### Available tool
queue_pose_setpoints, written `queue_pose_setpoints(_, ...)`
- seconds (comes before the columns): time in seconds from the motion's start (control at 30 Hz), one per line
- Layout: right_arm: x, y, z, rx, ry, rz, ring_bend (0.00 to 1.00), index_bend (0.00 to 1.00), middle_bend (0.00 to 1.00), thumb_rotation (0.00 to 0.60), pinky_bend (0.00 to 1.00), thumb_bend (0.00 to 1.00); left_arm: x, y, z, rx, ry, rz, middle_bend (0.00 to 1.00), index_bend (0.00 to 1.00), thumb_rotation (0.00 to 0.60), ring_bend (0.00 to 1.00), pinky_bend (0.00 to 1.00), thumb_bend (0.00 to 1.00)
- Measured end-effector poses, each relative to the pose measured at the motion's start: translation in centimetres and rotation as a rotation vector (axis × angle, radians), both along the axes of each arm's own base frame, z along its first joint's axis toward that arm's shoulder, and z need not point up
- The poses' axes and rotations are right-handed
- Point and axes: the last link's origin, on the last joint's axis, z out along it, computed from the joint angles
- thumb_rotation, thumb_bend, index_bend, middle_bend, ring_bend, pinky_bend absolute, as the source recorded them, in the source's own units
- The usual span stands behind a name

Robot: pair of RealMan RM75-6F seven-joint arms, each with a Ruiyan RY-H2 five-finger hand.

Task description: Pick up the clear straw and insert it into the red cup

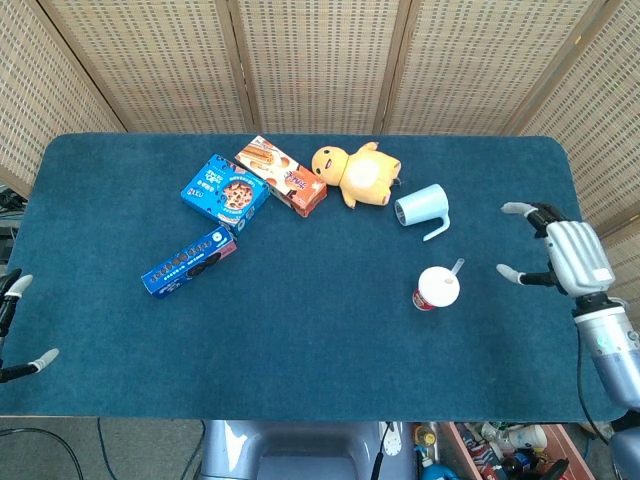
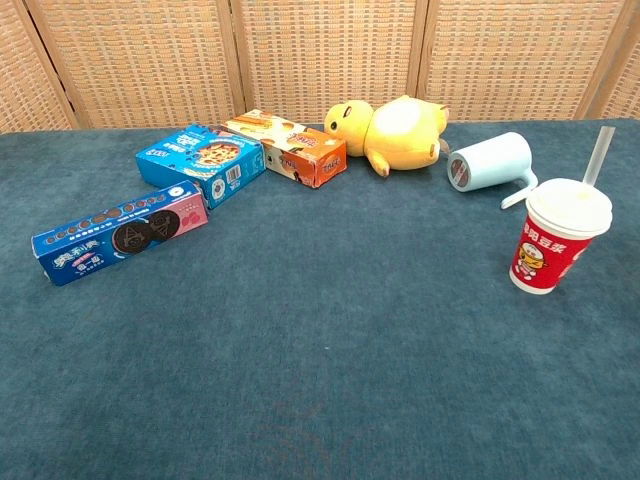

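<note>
The red cup (image 1: 434, 289) (image 2: 553, 237) stands upright on the blue table, right of centre, with a white lid. The clear straw (image 1: 455, 268) (image 2: 598, 156) sticks up out of the lid, leaning to the right. My right hand (image 1: 562, 258) hovers well to the right of the cup, near the table's right edge, fingers spread and holding nothing. It is outside the chest view. Only the fingertips (image 1: 16, 288) of my left hand (image 1: 18, 325) show at the far left edge, apart and empty.
A light blue mug (image 1: 421, 209) lies on its side behind the cup. Further back sit a yellow plush duck (image 1: 356, 174), an orange snack box (image 1: 281, 175), a blue cookie box (image 1: 225, 191) and a long blue cookie box (image 1: 188, 262).
</note>
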Motion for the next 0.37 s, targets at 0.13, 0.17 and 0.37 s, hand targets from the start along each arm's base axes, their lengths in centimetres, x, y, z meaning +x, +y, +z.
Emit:
queue_pose_setpoints(0.13,-1.2,2.9,0.2,-0.084,0.109,0.055,0.00,0.02,0.00,0.600,0.00,0.00,0.2,-0.3,0.1,0.021,0.020,-0.004,0.00,0.00,0.600,0.00,0.00,0.10)
queue_pose_setpoints(0.17,-1.6,3.6,0.2,-0.101,0.124,0.066,0.00,0.02,0.00,0.600,0.00,0.00,0.2,-0.4,0.1,0.024,0.021,-0.006,0.00,0.00,0.600,0.00,0.00,0.10)
queue_pose_setpoints(0.37,-5.0,9.0,-1.7,-0.166,0.203,0.065,0.00,0.00,0.00,0.600,0.00,0.00,0.7,-1.0,0.0,0.031,0.029,-0.025,0.00,0.00,0.600,0.00,0.00,0.10)
